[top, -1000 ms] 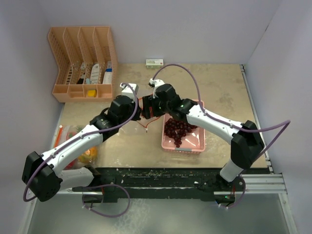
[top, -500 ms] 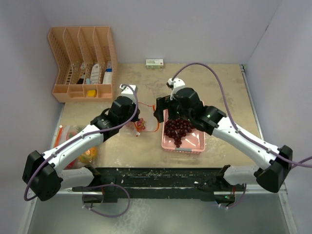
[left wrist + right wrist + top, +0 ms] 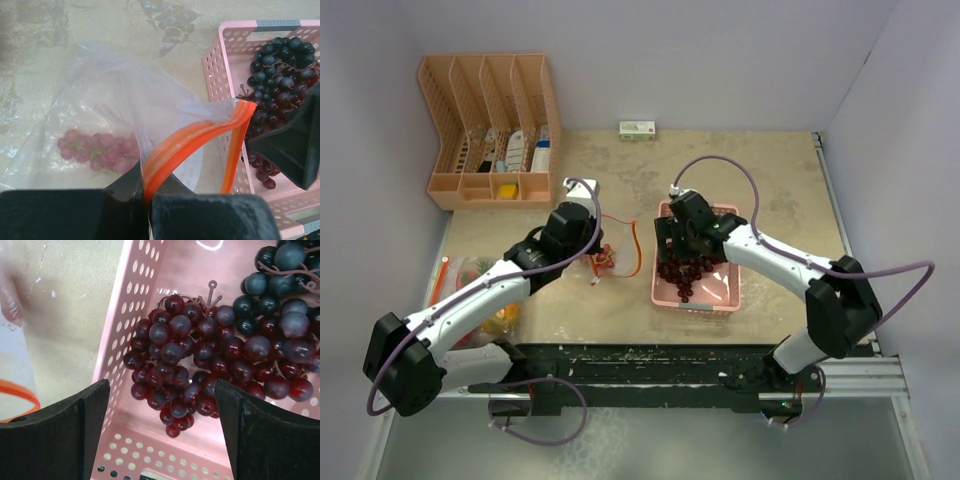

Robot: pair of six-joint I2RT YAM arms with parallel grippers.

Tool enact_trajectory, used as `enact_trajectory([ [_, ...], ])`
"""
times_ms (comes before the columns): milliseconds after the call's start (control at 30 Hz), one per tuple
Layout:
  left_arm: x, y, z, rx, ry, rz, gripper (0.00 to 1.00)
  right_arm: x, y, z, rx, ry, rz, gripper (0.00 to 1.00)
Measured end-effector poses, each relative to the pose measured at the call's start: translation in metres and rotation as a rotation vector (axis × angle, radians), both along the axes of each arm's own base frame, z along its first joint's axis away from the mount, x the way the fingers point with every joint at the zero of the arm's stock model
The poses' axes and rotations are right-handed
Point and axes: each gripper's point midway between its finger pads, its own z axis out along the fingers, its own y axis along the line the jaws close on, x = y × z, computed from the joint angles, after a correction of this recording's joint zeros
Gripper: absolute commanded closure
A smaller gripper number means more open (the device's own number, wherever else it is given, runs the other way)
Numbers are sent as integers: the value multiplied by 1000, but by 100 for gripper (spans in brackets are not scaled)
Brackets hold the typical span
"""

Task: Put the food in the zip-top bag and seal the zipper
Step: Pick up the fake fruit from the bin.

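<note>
R end effector (image 3: 161,386) now over grapes (image 3: 176,352).

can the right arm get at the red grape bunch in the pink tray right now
Probably yes: the right gripper hangs open just above the red grape bunch in the pink tray, its fingers spread to either side, with nothing in between.

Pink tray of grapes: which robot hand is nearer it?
Right. The right hand hovers open over grapes in the tray; the left hand, beside it, pinches the bag zipper.
</note>
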Motion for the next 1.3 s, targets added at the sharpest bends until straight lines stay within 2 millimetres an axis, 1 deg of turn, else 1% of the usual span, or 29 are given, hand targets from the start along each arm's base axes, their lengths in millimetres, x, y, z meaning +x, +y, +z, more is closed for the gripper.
enact_trajectory([
  [133, -1, 1, 0, 1, -1, 2, 100, 6, 6, -16, -5, 16, 0, 17],
  [233, -2, 2, 2, 0, -2, 2, 100, 7, 5, -41, -29, 53, -8, 18],
  [333, -4, 4, 5, -5, -9, 2, 100, 6, 3, -61, -47, 82, -27, 18],
  [367, -5, 5, 7, -6, -11, 2, 100, 5, 1, -66, -53, 91, -31, 20],
  [433, -7, 6, 10, -10, -16, 2, 100, 5, 0, -73, -57, 99, -46, 29],
  [467, -7, 6, 12, -13, -19, 2, 100, 7, -1, -75, -57, 100, -51, 35],
  [567, -9, 7, 14, -17, -25, 2, 100, 14, 2, -78, -46, 83, -62, 63],
  [633, -9, 8, 14, -13, -22, 3, 100, 17, 5, -79, -30, 77, -66, 77],
  [700, -10, 10, 12, -6, -16, 5, 100, 15, 5, -77, -17, 69, -69, 86],
  [767, -10, 11, 11, -1, -15, 9, 100, 13, 2, -72, -16, 60, -66, 90],
  [833, -10, 12, 10, 2, -14, 12, 100, 10, -2, -60, -15, 49, -61, 93],
  [867, -10, 12, 10, 3, -14, 14, 100, 9, -3, -49, -7, 35, -55, 94],
  [933, -10, 12, 9, 6, -12, 17, 100, 8, -3, -22, 24, -9, -36, 95],
  [967, -10, 12, 8, 8, -10, 17, 100, 8, -2, -7, 45, -38, -24, 95],
  [1033, -9, 12, 5, 12, -4, 18, 100, 9, 2, 31, 103, -112, 14, 96],
  [1100, -9, 12, 1, 18, 4, 18, 100, 9, 10, 72, 179, -197, 69, 97],
  [1167, -8, 11, -3, 26, 13, 18, 100, 4, 17, 102, 253, -261, 126, 97],
  [1200, -7, 10, -6, 32, 20, 18, 100, -2, 21, 120, 298, -297, 164, 97],
  [1300, -5, 8, -19, 55, 51, 16, 100, -15, 29, 149, 394, -362, 245, 97],
])
